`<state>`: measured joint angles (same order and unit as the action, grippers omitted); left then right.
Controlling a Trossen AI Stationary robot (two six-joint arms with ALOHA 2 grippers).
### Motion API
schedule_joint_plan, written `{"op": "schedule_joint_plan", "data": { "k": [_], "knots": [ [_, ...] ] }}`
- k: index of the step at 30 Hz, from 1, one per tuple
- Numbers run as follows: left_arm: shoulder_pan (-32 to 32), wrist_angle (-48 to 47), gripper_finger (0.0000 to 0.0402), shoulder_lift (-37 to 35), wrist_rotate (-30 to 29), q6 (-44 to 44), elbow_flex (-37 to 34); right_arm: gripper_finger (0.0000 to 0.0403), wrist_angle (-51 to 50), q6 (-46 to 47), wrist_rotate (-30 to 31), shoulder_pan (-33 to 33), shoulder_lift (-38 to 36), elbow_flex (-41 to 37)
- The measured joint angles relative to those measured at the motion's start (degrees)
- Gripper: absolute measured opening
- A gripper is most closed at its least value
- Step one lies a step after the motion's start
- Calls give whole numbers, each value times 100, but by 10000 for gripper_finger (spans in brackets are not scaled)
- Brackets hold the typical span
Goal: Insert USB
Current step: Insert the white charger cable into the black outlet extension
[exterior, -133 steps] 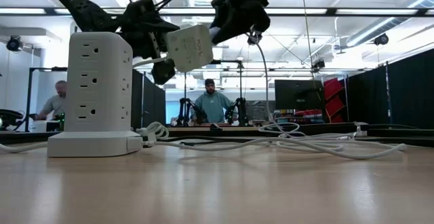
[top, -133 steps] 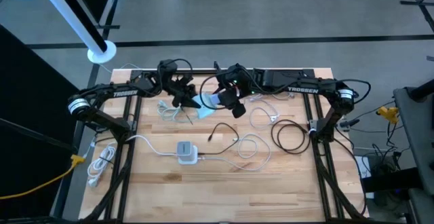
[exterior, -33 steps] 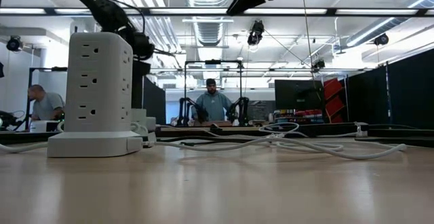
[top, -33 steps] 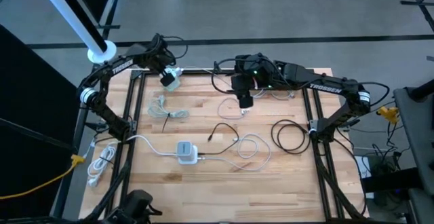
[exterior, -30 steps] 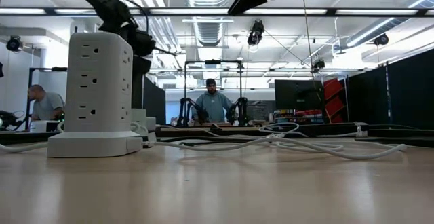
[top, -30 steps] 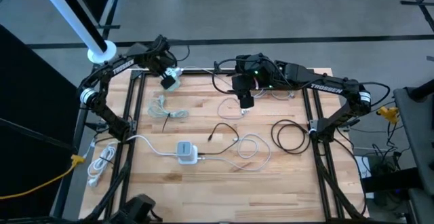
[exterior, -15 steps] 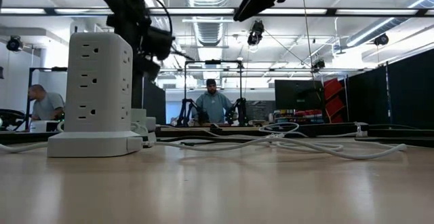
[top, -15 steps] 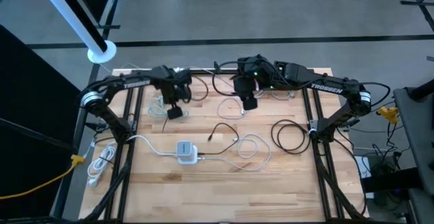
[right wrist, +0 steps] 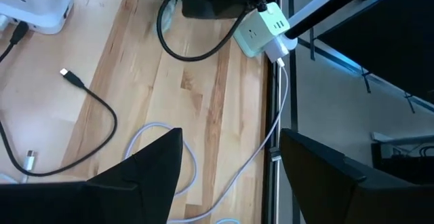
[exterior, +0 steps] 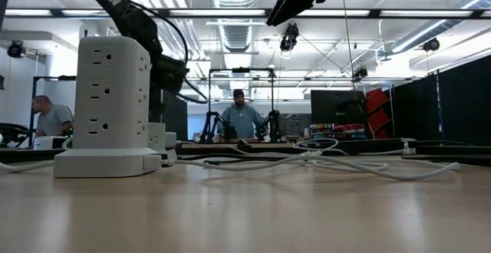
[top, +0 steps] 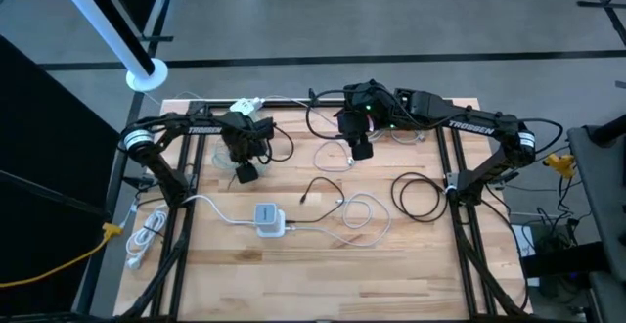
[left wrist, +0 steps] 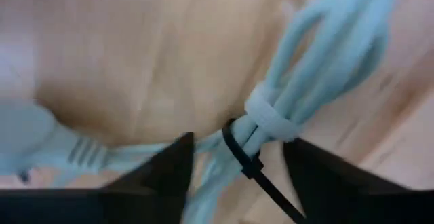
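Note:
A white power tower (top: pixel 269 219) stands near the middle of the table, also in the low view (exterior: pixel 111 103). A black USB cable (top: pixel 318 188) lies loose to its right, its plug (right wrist: pixel 64 72) flat on the wood. A white charger (top: pixel 249 105) rests at the far edge. My left gripper (top: pixel 245 173) points straight down, open, over a tied bundle of light blue cable (left wrist: pixel 271 115), one finger on each side of it. My right gripper (top: pixel 360 150) hangs open, high above the table's far middle, with nothing between its fingers (right wrist: pixel 156 176). My left gripper comes at the light blue cable bundle from above, its fingers (left wrist: pixel 169 170) astride the strands just beside the white tie (left wrist: pixel 268 119). The bundle lies flat on the table. Whether the fingers touch it I cannot tell.
White cable loops (top: pixel 362 215) lie right of the tower, a black coil (top: pixel 419 196) farther right, and a white cable bundle (top: pixel 147 235) outside the left frame. A white lead (right wrist: pixel 274 108) runs from the charger along the far edge. People show in the room behind (exterior: pixel 242 115).
My left gripper has left the far left corner and gone toward the near edge and down, ending over the tied light blue cable bundle. The white charger stays at the far edge.

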<state>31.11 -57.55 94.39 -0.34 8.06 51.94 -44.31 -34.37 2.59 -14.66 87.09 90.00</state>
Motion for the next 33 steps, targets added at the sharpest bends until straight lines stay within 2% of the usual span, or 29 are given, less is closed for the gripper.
{"op": "schedule_joint_plan", "data": {
  "k": [3, 4, 9, 12, 17, 19, 26, 33],
  "knots": [
    [22, -405, 39, 0, -184, -230, 50, 220, -4, 71, 0, 1, 0, 0],
    [28, -531, 25, 0, -255, -373, 96, 217, -5, 84, -2, 1, 0, 0],
    [29, -1403, 24, 3, -303, -688, 509, 208, -1, 79, -2, 1, 0, 0],
    [58, -1918, 24, 4, -541, -670, 740, 206, 2, 26, -7, 1, 0, 0],
    [165, -2510, 24, 4, -658, 63, 825, 206, 26, 2, -11, 1, 0, 0],
    [209, -2606, 24, 4, -806, 294, 824, 206, 28, 3, -17, 1, 1, 0],
    [504, -3113, 24, 194, -2021, 340, 817, 204, 28, 138, -160, -1, 2, 0],
    [733, -3185, 24, 621, -2175, 345, 815, 204, 20, 140, -173, 1, 7, 0]
  ]
}}
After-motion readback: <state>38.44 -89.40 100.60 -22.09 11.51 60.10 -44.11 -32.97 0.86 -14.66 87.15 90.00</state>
